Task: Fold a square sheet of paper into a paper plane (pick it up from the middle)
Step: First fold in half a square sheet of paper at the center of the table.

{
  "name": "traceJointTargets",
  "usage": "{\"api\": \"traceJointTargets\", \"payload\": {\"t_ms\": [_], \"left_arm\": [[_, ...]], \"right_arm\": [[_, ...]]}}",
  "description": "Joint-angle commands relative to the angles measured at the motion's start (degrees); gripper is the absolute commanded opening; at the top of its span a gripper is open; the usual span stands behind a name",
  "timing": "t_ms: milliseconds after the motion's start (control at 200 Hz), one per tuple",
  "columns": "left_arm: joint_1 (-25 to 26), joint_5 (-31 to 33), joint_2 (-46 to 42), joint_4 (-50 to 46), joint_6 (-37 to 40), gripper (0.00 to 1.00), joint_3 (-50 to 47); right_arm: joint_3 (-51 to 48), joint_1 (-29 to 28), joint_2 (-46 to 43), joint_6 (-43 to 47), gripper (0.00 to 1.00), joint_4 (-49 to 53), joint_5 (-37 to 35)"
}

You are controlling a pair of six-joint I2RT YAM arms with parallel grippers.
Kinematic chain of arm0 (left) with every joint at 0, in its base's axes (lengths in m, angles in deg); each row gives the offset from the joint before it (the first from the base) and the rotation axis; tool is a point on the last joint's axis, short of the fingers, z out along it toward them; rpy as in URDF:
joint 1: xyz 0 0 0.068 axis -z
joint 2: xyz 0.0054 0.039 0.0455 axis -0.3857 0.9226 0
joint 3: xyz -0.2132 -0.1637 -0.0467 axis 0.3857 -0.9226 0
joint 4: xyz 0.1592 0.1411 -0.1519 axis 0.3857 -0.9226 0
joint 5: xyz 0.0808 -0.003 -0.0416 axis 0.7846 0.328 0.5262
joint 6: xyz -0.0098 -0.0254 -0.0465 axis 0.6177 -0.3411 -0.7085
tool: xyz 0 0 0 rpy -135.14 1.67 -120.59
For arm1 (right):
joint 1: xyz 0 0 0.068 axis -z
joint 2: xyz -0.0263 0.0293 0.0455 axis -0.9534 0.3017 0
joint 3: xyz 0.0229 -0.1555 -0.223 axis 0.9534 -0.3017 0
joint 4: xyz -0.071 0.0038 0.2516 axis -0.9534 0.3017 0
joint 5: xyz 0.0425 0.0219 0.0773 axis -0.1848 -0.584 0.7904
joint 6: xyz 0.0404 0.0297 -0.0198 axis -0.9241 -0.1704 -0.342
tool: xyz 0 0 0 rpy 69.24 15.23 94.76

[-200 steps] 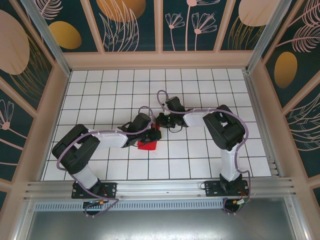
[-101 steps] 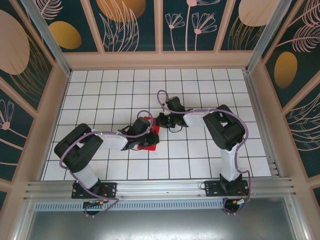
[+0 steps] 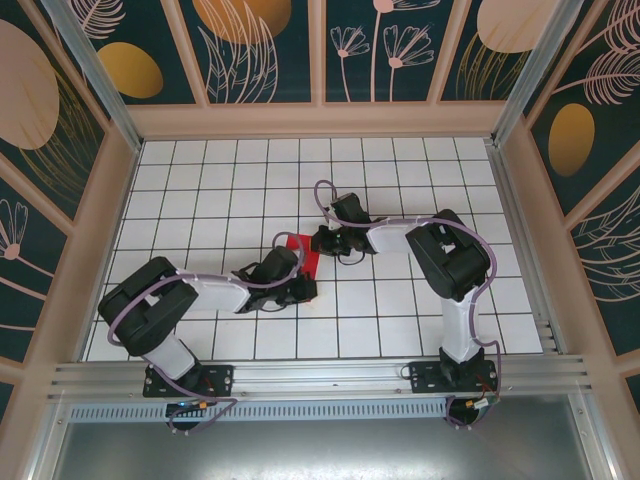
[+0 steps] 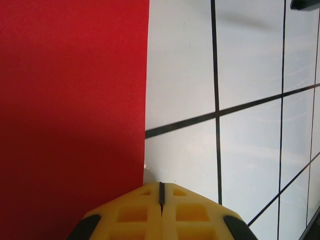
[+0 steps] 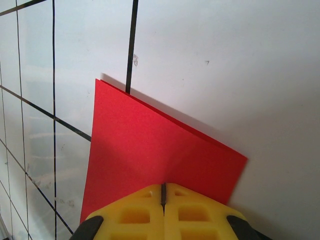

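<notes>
Red sheet of paper (image 3: 303, 250), folded double, lies in the middle of the table (image 3: 200, 180) between my claws. Both are closed, gripping nothing. The right gripper (image 5: 163, 192) sits on the sheet, I think to pin it; the left gripper (image 4: 161, 192) stands at its edge, probably for creasing.

Nothing in these views can be read: no words, labels, brand marks, numbers or signs. The red paper (image 5: 150, 145) is plain on its visible face. The desk (image 3: 200, 170) carries only a grid of black lines. The walls (image 3: 260, 50) bear painted plant shapes and ovals without lettering.
</notes>
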Motion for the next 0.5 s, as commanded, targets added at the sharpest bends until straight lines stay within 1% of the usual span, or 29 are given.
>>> {"api": "traceJointTargets", "payload": {"t_ms": [0, 140, 340, 450, 495], "left_arm": [[1.4, -2.4, -0.4, -4.2, -2.1, 0.00, -3.3], [2.5, -3.5, -1.1, -1.6, -3.6, 0.00, -5.5], [2.8, -3.3, -4.3, -2.5, -3.4, 0.00, -7.2], [2.9, -3.1, -6.2, -2.9, -2.3, 0.00, -6.4], [2.8, -1.8, -6.7, -3.8, -1.4, 0.00, -5.0]], "right_arm": [[-1.2, 0.3, 4.0, -0.4, 0.00, 3.5, -2.6], [-1.0, 0.3, 4.1, -0.4, 0.00, 3.5, -2.7], [-1.3, 0.3, 3.7, -0.4, 0.00, 3.5, -2.8], [-1.3, 0.3, 3.4, -0.4, 0.00, 2.7, -1.9], [-0.8, 0.2, 3.2, -0.3, 0.00, 2.8, -1.7]]}}
